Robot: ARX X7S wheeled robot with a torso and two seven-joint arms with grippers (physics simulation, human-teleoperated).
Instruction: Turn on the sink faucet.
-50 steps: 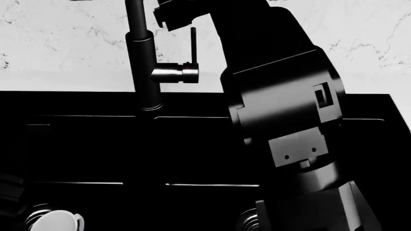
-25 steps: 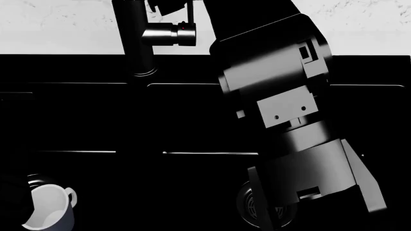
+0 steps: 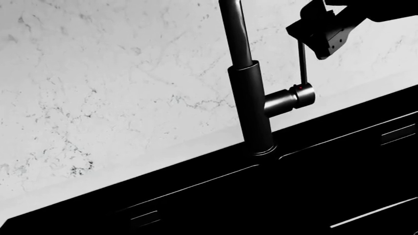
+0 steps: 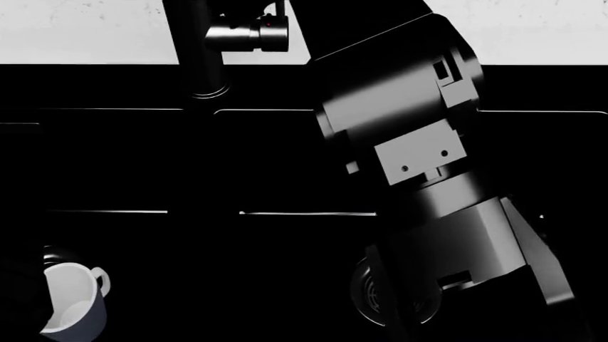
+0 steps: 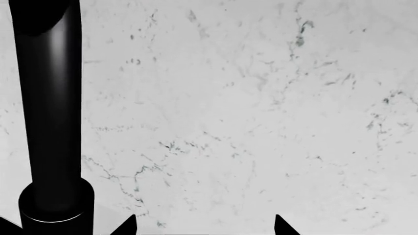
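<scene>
The rear surface is a white marble panel (image 3: 117,88) with fine grey veining — irregular hairline cracks and small dark specks spread across it. In the right wrist view the same marble (image 5: 261,107) fills nearly the whole field. In the head view only a narrow strip of it (image 4: 85,32) shows along the top edge. Lighting is even and diffuse — the marble is bright, without hard shadows.

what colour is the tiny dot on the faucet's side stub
Red: the tiny dot on the dark-metal cylindrical sink faucet's stub, clearest in the head view.
</scene>
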